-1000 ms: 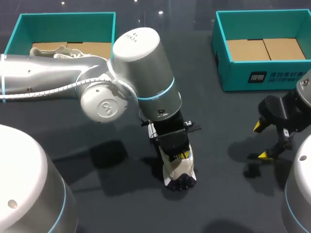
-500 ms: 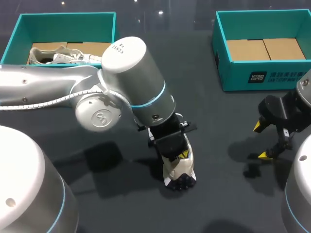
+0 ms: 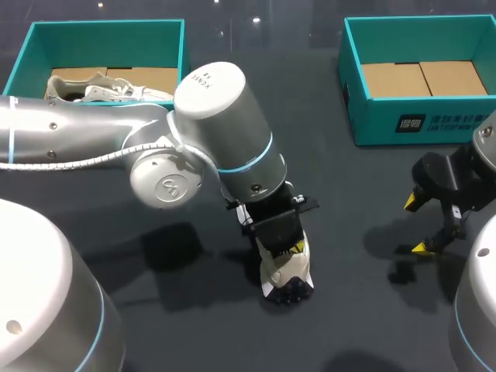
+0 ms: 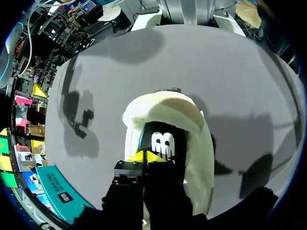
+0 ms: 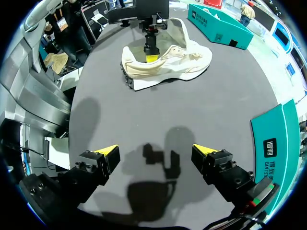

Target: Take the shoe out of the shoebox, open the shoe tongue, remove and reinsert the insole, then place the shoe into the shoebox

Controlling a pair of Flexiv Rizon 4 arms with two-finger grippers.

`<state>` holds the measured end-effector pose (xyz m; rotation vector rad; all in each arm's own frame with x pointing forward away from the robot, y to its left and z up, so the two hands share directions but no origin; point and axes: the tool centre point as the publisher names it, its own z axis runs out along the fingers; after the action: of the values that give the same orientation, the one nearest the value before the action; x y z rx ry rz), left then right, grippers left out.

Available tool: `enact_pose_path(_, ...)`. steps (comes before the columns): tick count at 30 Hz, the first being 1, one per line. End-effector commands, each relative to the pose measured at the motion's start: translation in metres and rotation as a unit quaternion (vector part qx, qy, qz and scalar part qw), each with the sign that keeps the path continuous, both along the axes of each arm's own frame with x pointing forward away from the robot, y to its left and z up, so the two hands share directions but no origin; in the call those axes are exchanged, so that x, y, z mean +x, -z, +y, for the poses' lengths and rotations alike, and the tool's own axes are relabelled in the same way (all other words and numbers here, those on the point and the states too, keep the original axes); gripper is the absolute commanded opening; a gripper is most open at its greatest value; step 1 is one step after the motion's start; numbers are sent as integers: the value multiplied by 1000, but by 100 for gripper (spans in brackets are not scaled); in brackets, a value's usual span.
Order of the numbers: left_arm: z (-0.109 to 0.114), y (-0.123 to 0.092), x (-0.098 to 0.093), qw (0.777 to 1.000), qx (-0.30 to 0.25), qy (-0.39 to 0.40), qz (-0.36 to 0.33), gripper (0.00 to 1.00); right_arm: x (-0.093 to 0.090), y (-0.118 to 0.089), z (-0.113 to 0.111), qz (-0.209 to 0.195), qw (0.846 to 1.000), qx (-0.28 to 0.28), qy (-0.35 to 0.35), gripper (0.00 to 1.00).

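Left gripper: yellow tips closed together inside the mouth of the shoe, on the insole; whether they pinch it cannot be told. The shoe lies mid-table, well left of the shoebox, long axis near–far, heel nearest. Right gripper, fingers spread, hangs far right. Insole and shoebox carry white print.
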<state>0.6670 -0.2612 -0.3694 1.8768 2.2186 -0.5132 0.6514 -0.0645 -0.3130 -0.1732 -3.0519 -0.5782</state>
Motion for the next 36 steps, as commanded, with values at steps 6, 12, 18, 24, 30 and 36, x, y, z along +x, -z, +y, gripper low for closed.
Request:
enact_pose_path(6,2,-7,-5,1000,-22,-10,-19,0,-2,0,0,-1,1000,-1,0,100)
enact_pose_path(12,-12,6,1,1000,-6,-10,-13,0,-2,0,0,-1,1000,-1,0,100)
enact_pose_path(18,-16,26,3,1000,23,-5,2,0,-2,0,0,-1,1000,-1,0,100)
enact_pose_path(24,-3,32,0,999,44,-1,7,0,-2,0,0,-1,1000,-1,0,100)
enact_pose_path(30,16,8,-9,1000,16,2,-18,0,-2,0,0,-1,1000,-1,0,100)
enact_pose_path(36,3,1,-7,1000,-2,7,-24,0,-2,0,0,-1,1000,-1,0,100)
